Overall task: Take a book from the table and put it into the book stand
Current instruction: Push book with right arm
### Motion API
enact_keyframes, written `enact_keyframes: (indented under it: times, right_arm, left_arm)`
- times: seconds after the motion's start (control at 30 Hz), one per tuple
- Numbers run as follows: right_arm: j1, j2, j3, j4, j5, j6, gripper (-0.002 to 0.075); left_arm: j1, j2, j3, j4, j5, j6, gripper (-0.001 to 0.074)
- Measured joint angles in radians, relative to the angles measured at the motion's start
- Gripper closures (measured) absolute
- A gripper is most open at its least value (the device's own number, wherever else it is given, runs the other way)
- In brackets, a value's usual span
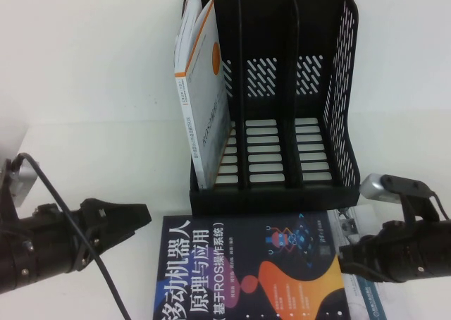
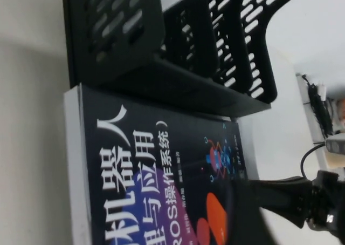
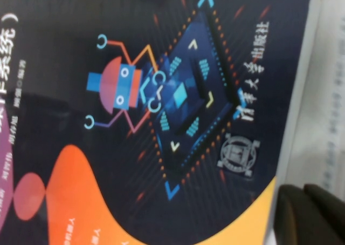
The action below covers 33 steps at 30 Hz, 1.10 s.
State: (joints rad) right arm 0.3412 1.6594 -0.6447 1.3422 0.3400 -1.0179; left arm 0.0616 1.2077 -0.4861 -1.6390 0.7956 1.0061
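The dark navy book lies flat on the white table, just in front of the black book stand. It also shows in the left wrist view and the right wrist view. My left gripper hovers high beside the book's left edge, near its far corner, pointing toward it. My right gripper is shut and empty. Its tips rest at the book's right edge. The stand also shows in the left wrist view. Its middle and right slots are empty.
A white book with an orange stripe stands in the stand's left slot. Another white book lies under or beside the navy book's right edge and also shows in the right wrist view.
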Motion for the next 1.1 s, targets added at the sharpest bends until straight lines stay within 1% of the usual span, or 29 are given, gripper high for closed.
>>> enact_keyframes:
  times: [0.03, 0.13, 0.2, 0.27, 0.33, 0.43, 0.53, 0.73, 0.9, 1.1]
  right_arm:
    - [0.002, 0.006, -0.008, 0.002, 0.006, 0.0, 0.0727]
    - [0.004, 0.027, -0.034, 0.004, 0.016, 0.0, 0.0727]
    - [0.004, 0.039, -0.045, 0.007, 0.022, 0.0, 0.0727]
    - [0.004, 0.052, -0.057, 0.013, 0.027, 0.0, 0.0727]
    - [0.004, 0.064, -0.065, 0.023, 0.035, 0.0, 0.0727]
    - [0.004, 0.078, -0.074, 0.035, 0.044, 0.0, 0.0726]
    - [0.004, 0.082, -0.078, 0.038, 0.049, 0.0, 0.0727]
    - [0.004, 0.084, -0.08, 0.038, 0.055, 0.0, 0.0727]
    - [0.004, 0.087, -0.083, 0.042, 0.076, 0.0, 0.0727]
    - [0.004, 0.1, -0.084, 0.078, 0.111, 0.0, 0.0727]
  left_arm:
    - [0.0, 0.0, -0.008, 0.016, -0.006, -0.011, 0.0366]
    - [0.009, 0.0, -0.035, 0.089, -0.018, -0.056, 0.0311]
    - [0.037, 0.006, -0.061, 0.142, -0.014, -0.098, 0.0301]
    - [0.095, 0.025, -0.09, 0.183, 0.026, -0.137, 0.0296]
    - [0.165, 0.067, -0.119, 0.196, 0.102, -0.16, 0.0294]
    - [0.243, 0.148, -0.138, 0.198, 0.221, -0.167, 0.0292]
    - [0.282, 0.243, -0.142, 0.213, 0.294, -0.167, 0.029]
    - [0.288, 0.398, -0.144, 0.255, 0.347, -0.123, 0.0289]
    - [0.288, 0.481, -0.147, 0.256, 0.354, -0.071, 0.0288]
    - [0.288, 0.581, -0.15, 0.247, 0.354, -0.058, 0.0288]
